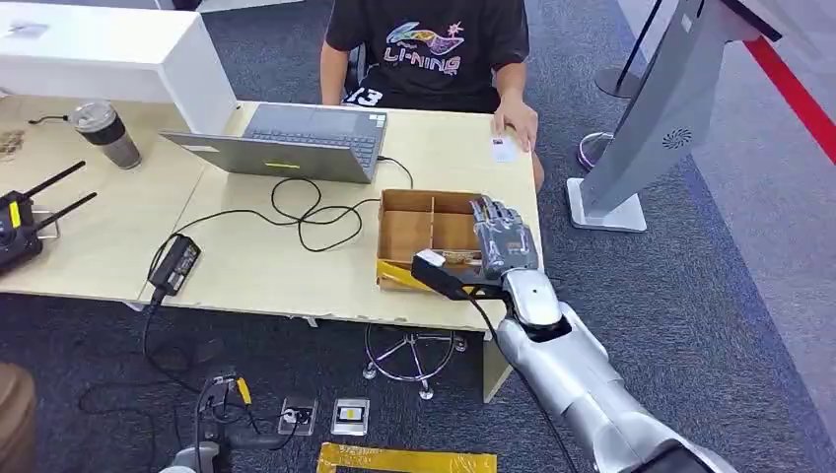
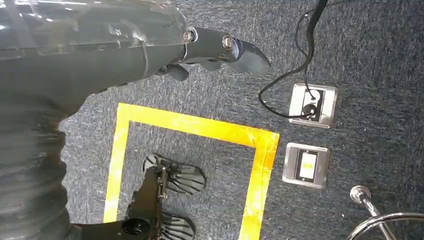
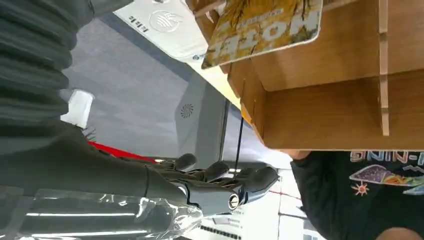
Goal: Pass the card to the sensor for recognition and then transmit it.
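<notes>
Right hand (image 1: 505,241) hovers empty, fingers spread, over the wooden box (image 1: 406,235); its wrist view reveals a yellow card (image 3: 265,27).

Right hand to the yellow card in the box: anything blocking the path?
Nothing visible. The right hand hovers, holding nothing, over the open-topped cardboard box. The yellow card lies exposed at the box's edge, with a white card sensor beside it.
</notes>
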